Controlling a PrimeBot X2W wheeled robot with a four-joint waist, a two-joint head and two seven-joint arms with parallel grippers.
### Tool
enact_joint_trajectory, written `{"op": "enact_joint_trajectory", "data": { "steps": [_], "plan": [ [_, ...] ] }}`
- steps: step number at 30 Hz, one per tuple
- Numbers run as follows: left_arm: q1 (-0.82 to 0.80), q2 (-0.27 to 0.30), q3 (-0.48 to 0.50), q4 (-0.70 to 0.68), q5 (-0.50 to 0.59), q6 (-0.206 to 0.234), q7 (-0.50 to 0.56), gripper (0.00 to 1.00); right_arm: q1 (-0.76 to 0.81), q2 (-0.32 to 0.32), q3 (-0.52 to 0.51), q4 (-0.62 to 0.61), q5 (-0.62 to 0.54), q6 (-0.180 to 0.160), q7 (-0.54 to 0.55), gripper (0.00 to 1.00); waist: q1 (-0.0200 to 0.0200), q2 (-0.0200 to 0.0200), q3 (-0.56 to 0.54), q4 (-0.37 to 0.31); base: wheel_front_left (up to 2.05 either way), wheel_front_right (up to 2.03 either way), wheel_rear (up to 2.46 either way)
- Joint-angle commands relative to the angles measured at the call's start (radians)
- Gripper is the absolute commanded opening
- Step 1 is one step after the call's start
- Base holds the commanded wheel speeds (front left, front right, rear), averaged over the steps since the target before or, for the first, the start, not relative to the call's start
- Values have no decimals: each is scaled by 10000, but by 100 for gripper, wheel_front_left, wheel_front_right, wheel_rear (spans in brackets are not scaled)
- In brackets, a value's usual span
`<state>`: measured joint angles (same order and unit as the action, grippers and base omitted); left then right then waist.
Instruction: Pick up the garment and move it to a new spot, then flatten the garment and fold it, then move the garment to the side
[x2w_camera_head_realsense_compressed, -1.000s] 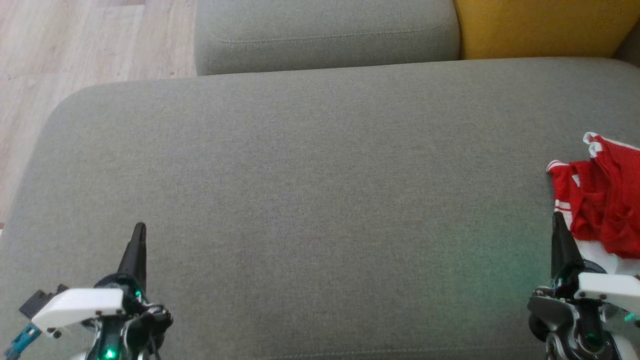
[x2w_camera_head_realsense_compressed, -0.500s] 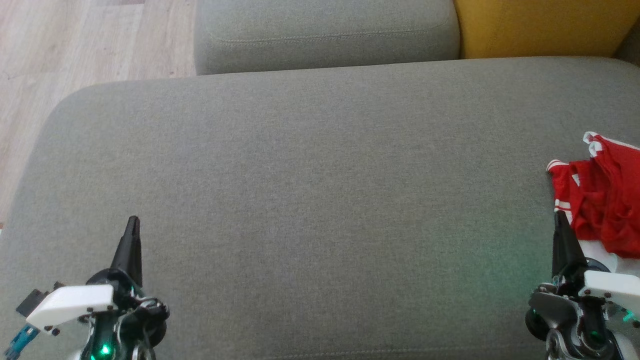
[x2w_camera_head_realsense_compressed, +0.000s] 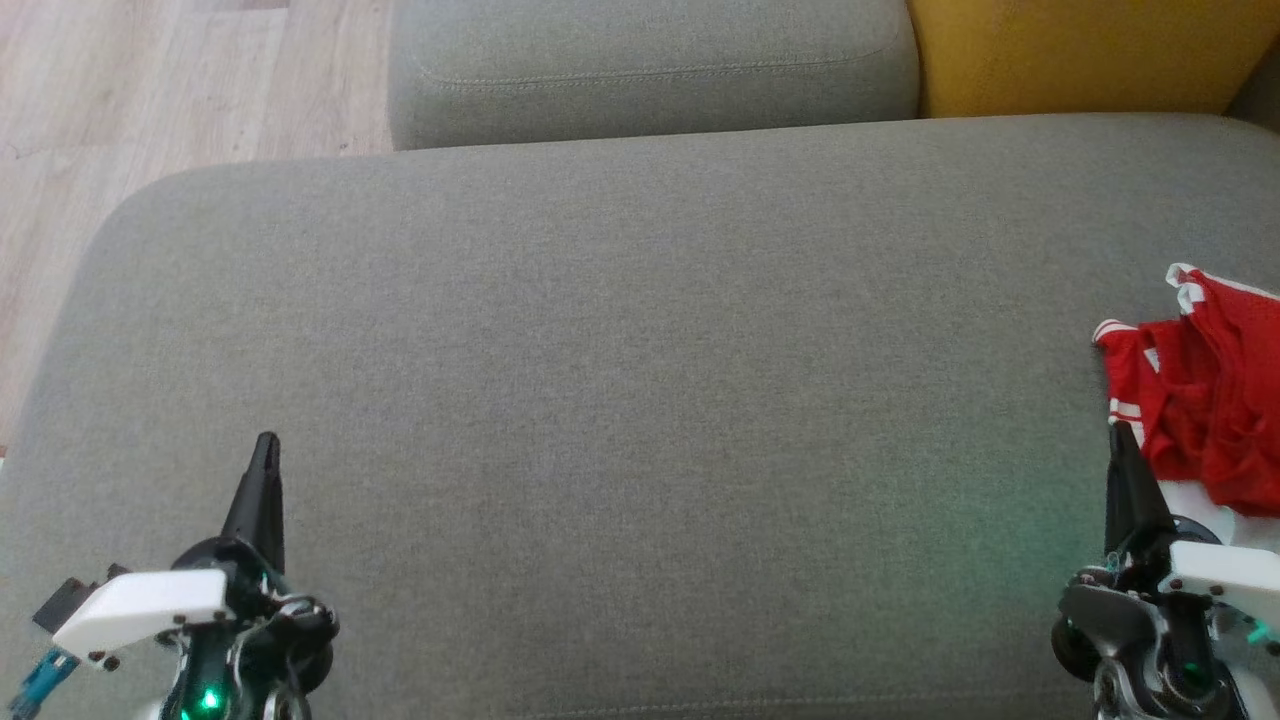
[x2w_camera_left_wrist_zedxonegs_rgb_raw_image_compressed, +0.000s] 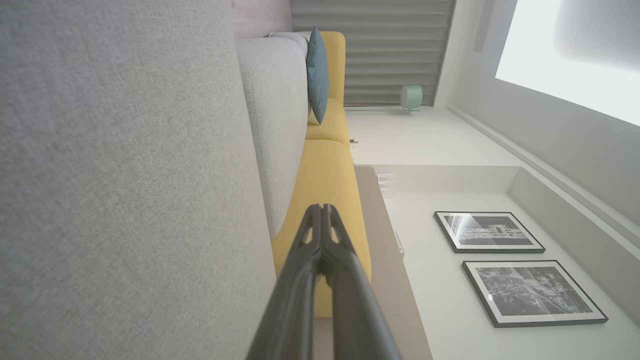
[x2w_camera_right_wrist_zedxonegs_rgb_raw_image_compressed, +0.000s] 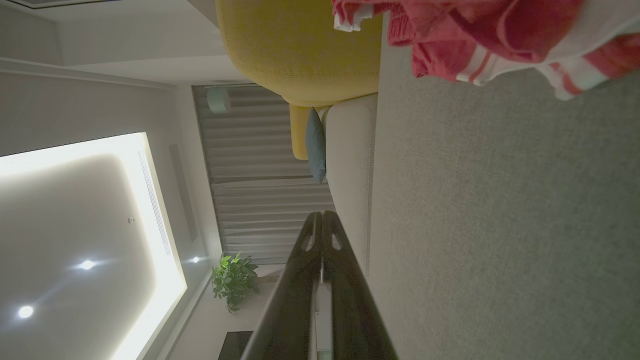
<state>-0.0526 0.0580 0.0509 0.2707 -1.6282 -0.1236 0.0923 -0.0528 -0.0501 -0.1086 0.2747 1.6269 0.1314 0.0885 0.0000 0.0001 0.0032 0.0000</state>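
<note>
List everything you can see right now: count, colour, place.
garment: one, red with white trim, crumpled at the seat cushion's right edge
seat cushion: one, grey, wide, in front of the robot
far cushion: one, grey, beyond the seat cushion
yellow cushion: one, yellow, far right
pillow: one, teal, propped farther along the seating
framed pictures: two, black frames, on the wall
plant: one, green, by the grey curtain
floor: pale wood, far left
left claw: shut, empty, over the seat's near left
right claw: shut, empty, beside the garment
</note>
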Motion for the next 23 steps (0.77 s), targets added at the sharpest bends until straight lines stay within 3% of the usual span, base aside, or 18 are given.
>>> {"op": "enact_joint_trajectory", "data": {
  "steps": [1, 23],
  "plan": [
    [-537, 72, 425, -262, 27, -71, 45, 0, -531, -165, 173, -312, 4, -7, 66, 0, 0, -1, 0, 0, 0, 0, 0],
    [-541, 34, 479, -260, 72, -71, 88, 0, -536, -124, 115, -308, -45, -7, 114, 0, 0, -1, -1, 0, 0, 0, 0]
  ]
}}
